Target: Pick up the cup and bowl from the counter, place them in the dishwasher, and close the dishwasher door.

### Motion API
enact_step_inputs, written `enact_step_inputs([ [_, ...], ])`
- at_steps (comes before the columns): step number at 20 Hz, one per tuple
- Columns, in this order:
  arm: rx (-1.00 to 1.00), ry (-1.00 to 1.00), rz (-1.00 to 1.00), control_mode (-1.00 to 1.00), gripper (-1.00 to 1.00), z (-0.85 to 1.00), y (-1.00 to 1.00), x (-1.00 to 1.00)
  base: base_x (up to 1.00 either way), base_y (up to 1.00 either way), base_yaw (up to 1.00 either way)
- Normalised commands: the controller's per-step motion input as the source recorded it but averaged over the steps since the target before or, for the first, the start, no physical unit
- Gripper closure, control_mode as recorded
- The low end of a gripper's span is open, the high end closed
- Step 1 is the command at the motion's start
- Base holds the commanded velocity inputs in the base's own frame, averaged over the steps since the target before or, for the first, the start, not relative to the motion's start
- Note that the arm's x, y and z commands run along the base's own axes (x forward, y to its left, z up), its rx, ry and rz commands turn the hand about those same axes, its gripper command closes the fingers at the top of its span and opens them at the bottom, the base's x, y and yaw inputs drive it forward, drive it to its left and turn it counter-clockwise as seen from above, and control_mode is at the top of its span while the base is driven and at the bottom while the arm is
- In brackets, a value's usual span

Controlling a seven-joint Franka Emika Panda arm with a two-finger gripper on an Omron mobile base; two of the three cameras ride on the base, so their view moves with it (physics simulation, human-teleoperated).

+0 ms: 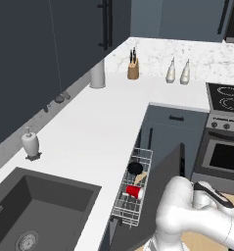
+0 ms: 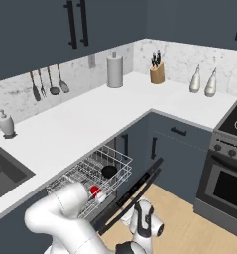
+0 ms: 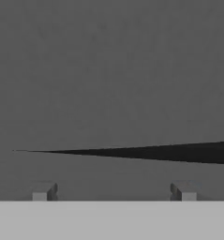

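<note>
left base view: the red cup lies on its side in the white wire rack, the black bowl just beyond it; the dishwasher door stands partly raised beside the rack.
right base view: cup and bowl sit in the rack below the bench.
hand view: the hand is spread wide, grey door surface close ahead of its fingertips.

Even, soft, shadowless rendered light; sharp.
</note>
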Motion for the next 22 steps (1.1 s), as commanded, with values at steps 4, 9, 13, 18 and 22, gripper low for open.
enact_step_inputs([
  [4,0.32,-0.37,0.36,-1.00,-1.00,0.00,0.74,0.20,0.00,0.00,0.00],
  [9,0.57,-0.39,0.52,-1.00,-1.00,0.00,0.48,0.00,0.00,0.00,0.00],
  [13,0.56,-0.31,0.55,-1.00,-1.00,0.18,0.45,0.01,0.00,0.00,0.00],
  [18,0.30,-0.23,0.42,-1.00,-1.00,0.11,0.93,0.46,0.00,0.00,0.00],
  [22,0.09,-0.15,0.33,-1.00,-1.00,0.02,0.90,0.72,0.00,0.00,0.00],
])
